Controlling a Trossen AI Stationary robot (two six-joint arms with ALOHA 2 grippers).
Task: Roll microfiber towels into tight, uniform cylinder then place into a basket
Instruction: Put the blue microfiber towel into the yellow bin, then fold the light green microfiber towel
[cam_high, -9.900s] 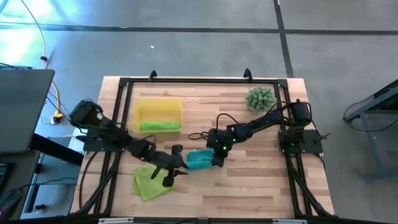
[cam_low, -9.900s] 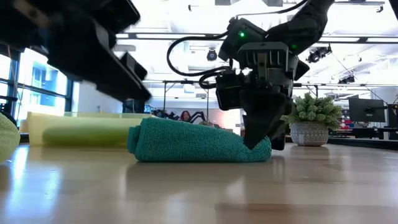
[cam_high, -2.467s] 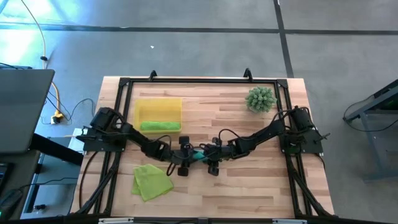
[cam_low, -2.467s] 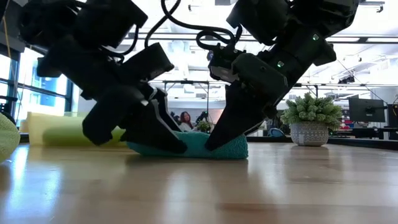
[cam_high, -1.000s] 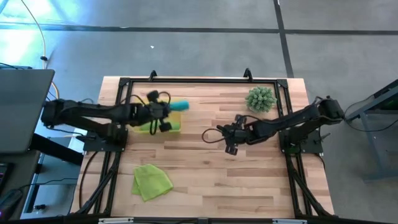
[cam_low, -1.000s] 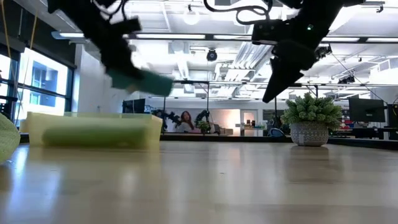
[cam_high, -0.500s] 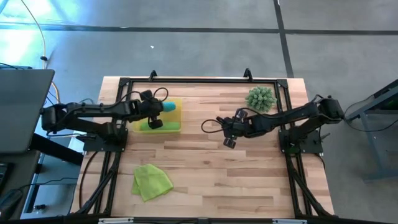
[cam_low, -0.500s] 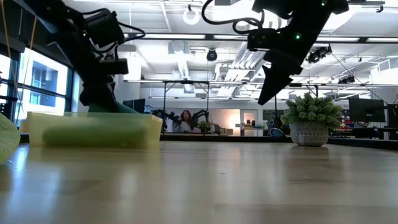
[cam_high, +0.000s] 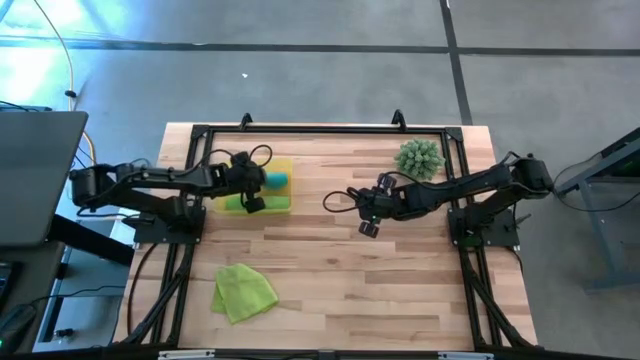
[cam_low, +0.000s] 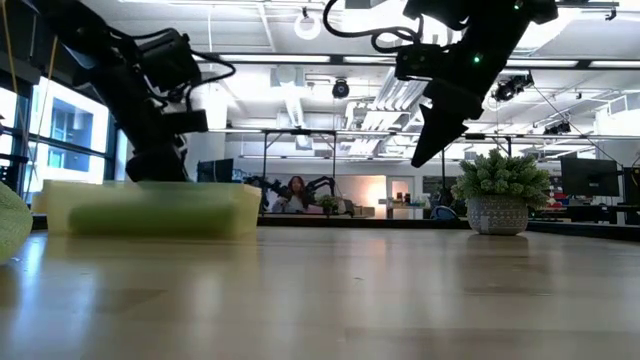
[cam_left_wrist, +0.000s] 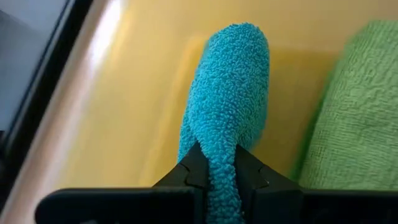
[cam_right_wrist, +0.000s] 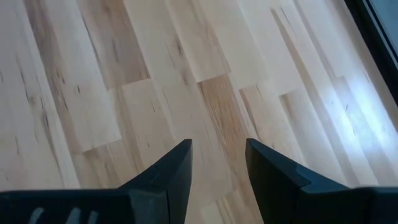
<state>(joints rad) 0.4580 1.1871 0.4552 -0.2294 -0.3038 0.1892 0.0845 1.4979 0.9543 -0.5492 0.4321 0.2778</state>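
Teal towel (cam_left_wrist: 227, 118), rolled, is now down inside the basket (cam_high: 232, 172) at upper left of the high view, beside the rolled green towel (cam_left_wrist: 360, 112); a second ago I had it up in the air. My left claw (cam_left_wrist: 217, 167) pinches its near end, so release comes next. My right claw (cam_right_wrist: 216, 163), spread and empty, hangs over bare worktop (cam_high: 400, 270) mid-frame. One flat green towel (cam_high: 244, 292) at lower left remains unrolled.
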